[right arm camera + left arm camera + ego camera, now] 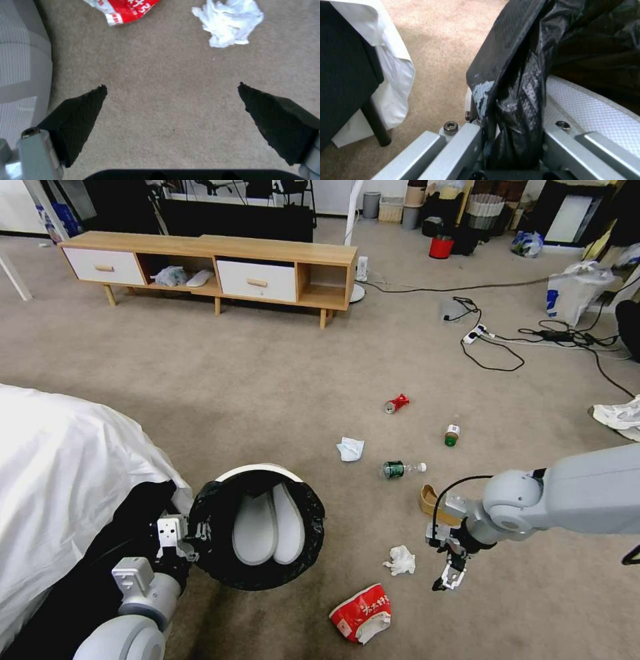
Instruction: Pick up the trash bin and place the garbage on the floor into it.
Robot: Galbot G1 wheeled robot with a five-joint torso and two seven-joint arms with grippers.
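Left end effector [190, 537] clamping trash bin [257, 527] rim, right end effector [450, 577] spread above floor [267, 380]

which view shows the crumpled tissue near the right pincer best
The right wrist view: the crumpled tissue is large there, folds plain, lying on bare carpet beyond the open right pincer. The head view has it small, beside the right pincer. The left wrist view looks at the trash bin liner instead.

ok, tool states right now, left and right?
Left tool: closed on the trash bin rim.
Right tool: open, empty, above the floor.
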